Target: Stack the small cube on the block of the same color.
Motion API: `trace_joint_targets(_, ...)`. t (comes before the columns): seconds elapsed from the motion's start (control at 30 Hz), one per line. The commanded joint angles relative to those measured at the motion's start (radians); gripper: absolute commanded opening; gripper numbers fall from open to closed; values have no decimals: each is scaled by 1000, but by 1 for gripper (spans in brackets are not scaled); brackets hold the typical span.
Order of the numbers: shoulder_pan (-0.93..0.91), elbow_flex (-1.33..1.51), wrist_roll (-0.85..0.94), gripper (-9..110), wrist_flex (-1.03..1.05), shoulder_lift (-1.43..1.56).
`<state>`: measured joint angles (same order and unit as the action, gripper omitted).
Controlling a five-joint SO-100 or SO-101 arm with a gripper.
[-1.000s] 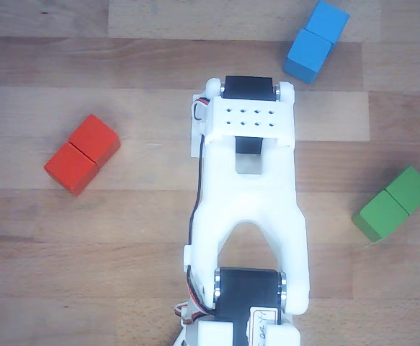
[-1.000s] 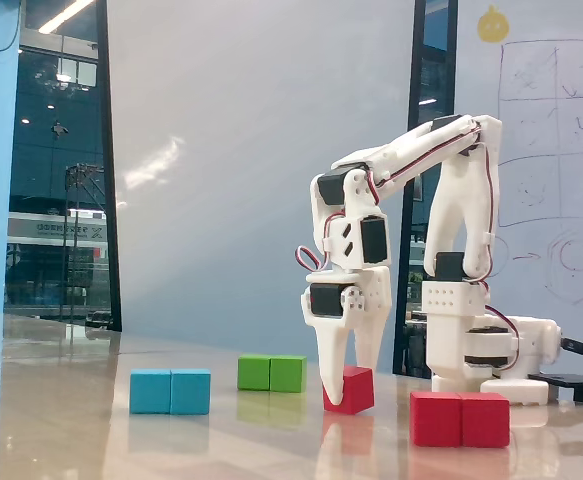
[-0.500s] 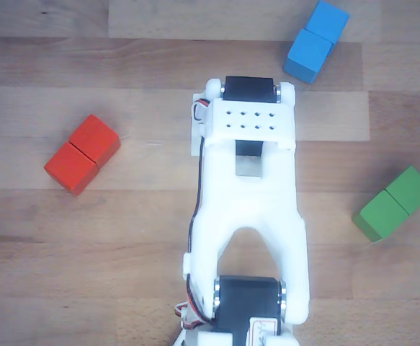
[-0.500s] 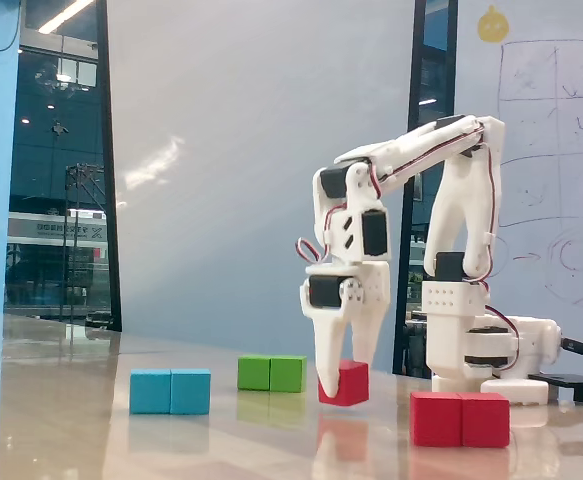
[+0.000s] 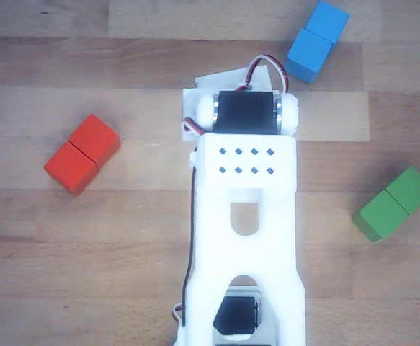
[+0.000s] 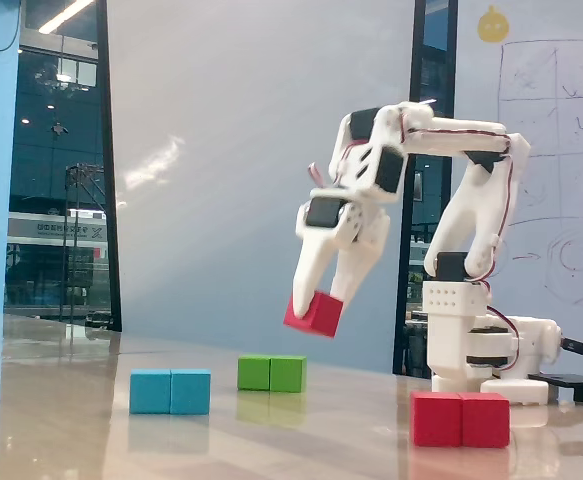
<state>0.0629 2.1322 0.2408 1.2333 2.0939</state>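
Tabletop (image 6: 271, 440), small cube (image 6: 314, 313) aloft in end effector (image 6: 316, 300)

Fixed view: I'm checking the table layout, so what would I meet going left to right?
Blue block → green block → small red cube held in the gripper above the table → red block.

Small cube (image 6: 314, 313): plain red. Block (image 6: 460, 419): red, seam across middle. Second oblong block (image 5: 317, 40): blue. Third oblong block (image 5: 392, 204): green. Arm (image 5: 247, 216): white, black motors. Table (image 5: 123, 252): light wood grain.
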Motion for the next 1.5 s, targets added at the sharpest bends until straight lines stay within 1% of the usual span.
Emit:
trace_joint_targets(0.0, 107, -112, 8, 12, 11, 103)
trace_joint_targets(0.33, 425, -114, 8, 12, 11, 212)
trace_joint_targets(0.53, 623, -114, 8, 12, 41, 225)
trace_joint_targets(0.67, 704, -114, 8, 12, 35, 221)
trace_joint_targets(0.87, 710, -114, 11, 12, 29, 140)
trace_joint_targets(1.07, 706, -114, 94, 12, 28, 25)
trace_joint_targets(1.3, 609, -127, 140, 12, -3, -12)
trace_joint_targets(1.47, 574, -163, 167, 12, -15, -46)
